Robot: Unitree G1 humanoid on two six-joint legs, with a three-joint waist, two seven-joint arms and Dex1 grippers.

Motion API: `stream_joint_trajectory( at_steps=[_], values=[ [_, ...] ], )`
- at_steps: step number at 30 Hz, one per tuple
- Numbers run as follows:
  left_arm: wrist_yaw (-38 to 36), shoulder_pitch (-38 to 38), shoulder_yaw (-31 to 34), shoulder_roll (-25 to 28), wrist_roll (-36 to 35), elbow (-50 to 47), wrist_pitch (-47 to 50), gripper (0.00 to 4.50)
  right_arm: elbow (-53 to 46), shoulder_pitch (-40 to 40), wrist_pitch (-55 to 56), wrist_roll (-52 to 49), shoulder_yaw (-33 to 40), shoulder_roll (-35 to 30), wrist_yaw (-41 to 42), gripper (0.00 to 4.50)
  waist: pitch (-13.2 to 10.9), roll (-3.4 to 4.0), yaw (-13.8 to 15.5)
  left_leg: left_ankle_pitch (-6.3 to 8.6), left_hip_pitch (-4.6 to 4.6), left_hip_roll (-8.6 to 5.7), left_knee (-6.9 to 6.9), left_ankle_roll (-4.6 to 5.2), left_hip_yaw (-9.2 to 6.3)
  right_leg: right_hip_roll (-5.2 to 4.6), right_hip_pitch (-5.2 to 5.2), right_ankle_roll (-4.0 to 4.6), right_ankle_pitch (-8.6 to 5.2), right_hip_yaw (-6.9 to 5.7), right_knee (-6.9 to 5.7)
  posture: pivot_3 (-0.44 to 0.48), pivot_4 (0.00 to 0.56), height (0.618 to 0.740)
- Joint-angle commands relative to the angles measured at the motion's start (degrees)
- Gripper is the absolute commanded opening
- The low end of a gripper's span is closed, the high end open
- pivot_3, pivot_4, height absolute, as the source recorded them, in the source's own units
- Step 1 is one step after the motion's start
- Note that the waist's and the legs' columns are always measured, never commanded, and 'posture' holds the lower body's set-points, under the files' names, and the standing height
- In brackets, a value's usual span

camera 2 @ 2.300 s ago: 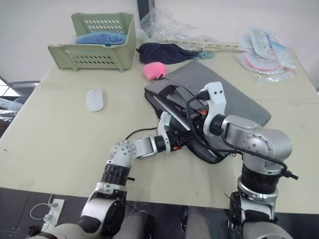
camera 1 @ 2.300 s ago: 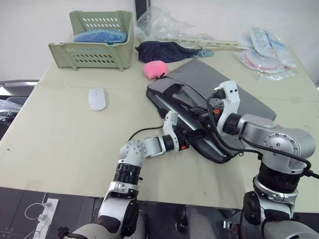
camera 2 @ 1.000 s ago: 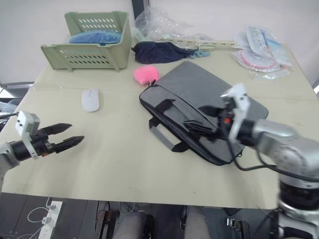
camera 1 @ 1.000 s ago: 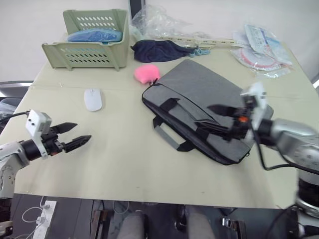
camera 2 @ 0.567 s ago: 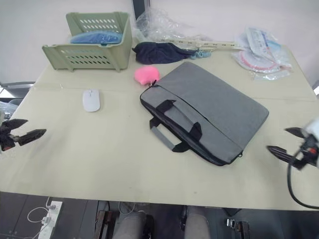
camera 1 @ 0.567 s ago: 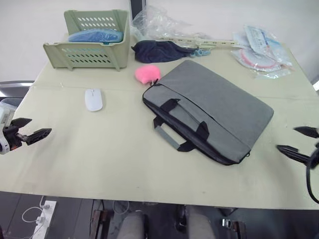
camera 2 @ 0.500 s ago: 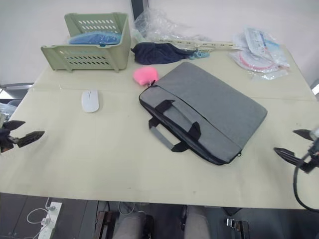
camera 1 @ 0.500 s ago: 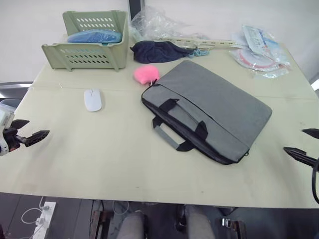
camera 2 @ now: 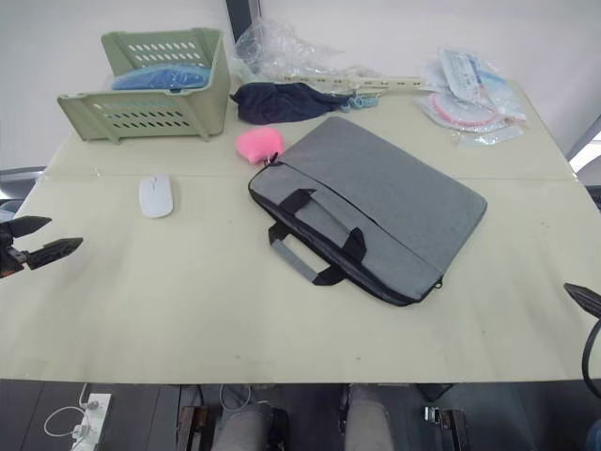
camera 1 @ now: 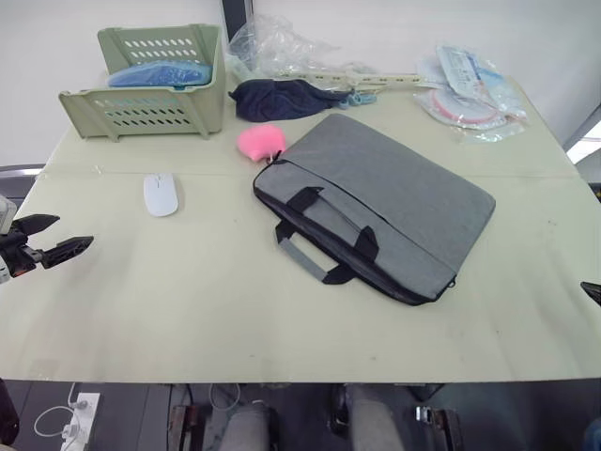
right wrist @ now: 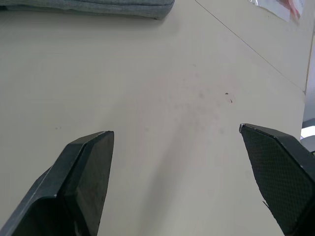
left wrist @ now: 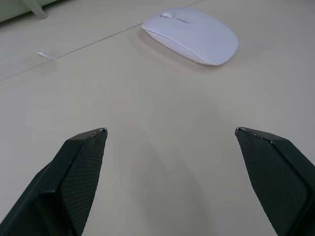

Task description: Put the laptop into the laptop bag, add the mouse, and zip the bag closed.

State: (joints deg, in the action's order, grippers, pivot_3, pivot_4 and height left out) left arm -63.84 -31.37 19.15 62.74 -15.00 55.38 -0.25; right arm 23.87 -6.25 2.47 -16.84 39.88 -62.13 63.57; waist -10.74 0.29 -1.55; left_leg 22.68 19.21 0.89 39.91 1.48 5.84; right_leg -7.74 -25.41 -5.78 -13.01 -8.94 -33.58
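Note:
The grey laptop bag (camera 1: 385, 202) lies flat and slanted in the middle of the table, its black handles (camera 1: 319, 246) on the near left side. The laptop is out of view. The white mouse (camera 1: 161, 194) rests on the table left of the bag, and it lies ahead of the fingers (left wrist: 192, 34) in the left wrist view. My left gripper (camera 1: 71, 232) hovers open and empty at the table's left edge, near the mouse. My right gripper (right wrist: 177, 132) is open and empty over bare table at the right edge, with one fingertip (camera 2: 582, 297) showing.
A green basket (camera 1: 150, 85) holding something blue stands at the back left. A dark navy cloth (camera 1: 282, 97) and a pink blob (camera 1: 260, 141) lie behind the bag. Plastic packets (camera 1: 470, 89) and a clear bag (camera 1: 277, 42) line the back edge.
Both grippers have drawn away from the bag to opposite table edges, the right one nearly leaving the head views. The camera has shifted a little. The bag and the mouse stay put.

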Motion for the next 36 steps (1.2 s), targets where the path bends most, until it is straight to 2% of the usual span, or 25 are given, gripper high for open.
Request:
stream_joint_trajectory(
  at_steps=[1,8,11,12,17,23,26,30,33,36],
  values=[
    [-0.03,-0.82,1.05,1.74,-0.06,0.94,-0.61,4.5,-1.5,1.93,0.22,-0.95,-0.56,-0.95,-0.09,4.47,0.0,0.0,-0.02,0.0,0.0,-0.01,0.02,0.0,0.01,-0.02,0.0,0.0,0.0,0.01,-0.02,0.0,0.15,0.74],
    [0.89,2.22,4.49,0.54,-3.37,-1.73,2.63,4.5,-18.63,9.86,-8.47,-10.89,-2.36,3.17,-2.4,4.47,0.0,0.01,-0.14,0.0,-0.04,0.04,0.09,0.0,-0.03,-0.03,-0.02,0.01,0.0,0.03,-0.16,0.0,0.15,0.74],
    [2.83,6.25,6.69,-1.47,-4.99,-6.05,4.04,4.5,-26.9,14.15,-13.57,-18.58,-5.34,6.09,-1.74,4.47,0.0,0.01,0.05,0.02,-0.04,0.05,0.11,-0.03,-0.07,-0.05,-0.03,0.03,-0.01,0.01,-0.23,0.0,0.15,0.74],
    [3.76,7.71,7.68,-2.44,-5.86,-8.21,5.0,4.5,-30.19,16.22,-15.93,-22.15,-6.58,7.37,-2.32,4.47,0.0,0.01,0.07,0.03,-0.04,0.06,0.1,-0.02,-0.12,-0.1,-0.04,0.02,-0.01,0.01,-0.24,0.0,0.15,0.74],
    [10.7,14.03,12.08,-7.31,-9.1,-19.4,9.93,4.5,-41.03,20.42,-20.91,-26.04,-11.96,9.52,-5.71,4.47,0.01,-0.01,1.1,0.04,0.02,0.07,0.21,0.02,-0.35,-0.26,-0.04,0.03,0.0,-0.04,-0.32,0.0,0.15,0.74],
    [18.43,24.44,16.72,-12.23,-13.41,-40.5,20.76,4.5,-42.33,20.33,-23.0,-27.0,-12.02,9.18,-4.78,4.47,0.08,-0.13,2.03,0.13,0.06,-0.01,0.23,0.19,-0.43,-0.47,-0.03,-0.01,0.02,-0.12,-0.29,0.0,0.15,0.74],
    [26.33,25.78,17.83,-15.32,-15.92,-52.15,28.99,4.5,-40.87,20.49,-22.51,-26.8,-12.37,8.97,-2.8,4.47,0.09,-0.16,2.63,0.13,0.02,-0.06,0.25,0.21,-0.49,-0.54,-0.01,-0.05,0.04,-0.1,-0.25,0.0,0.15,0.74],
    [39.86,22.93,17.38,-21.97,-17.57,-63.83,37.74,4.5,-40.02,20.35,-21.95,-25.99,-12.38,9.24,-2.14,4.47,0.1,-0.17,2.96,0.12,-0.02,-0.08,0.3,0.22,-0.46,-0.59,0.01,-0.07,0.05,-0.05,-0.28,0.0,0.15,0.74],
    [49.88,18.86,15.08,-27.07,-15.62,-68.6,41.8,4.5,-39.29,20.49,-21.2,-25.47,-13.02,9.62,-1.74,4.47,0.12,-0.21,3.05,0.11,0.0,-0.1,0.34,0.24,-0.47,-0.59,0.02,-0.09,0.07,-0.06,-0.29,0.0,0.15,0.74],
    [57.08,14.15,10.12,-30.84,-11.98,-70.63,43.82,4.5,-39.28,20.91,-21.16,-25.23,-13.38,9.93,-1.97,4.47,0.14,-0.25,3.09,0.11,-0.01,-0.23,0.34,0.23,-0.45,-0.57,0.02,-0.09,0.07,-0.08,-0.3,0.0,0.15,0.74]
  ],
)
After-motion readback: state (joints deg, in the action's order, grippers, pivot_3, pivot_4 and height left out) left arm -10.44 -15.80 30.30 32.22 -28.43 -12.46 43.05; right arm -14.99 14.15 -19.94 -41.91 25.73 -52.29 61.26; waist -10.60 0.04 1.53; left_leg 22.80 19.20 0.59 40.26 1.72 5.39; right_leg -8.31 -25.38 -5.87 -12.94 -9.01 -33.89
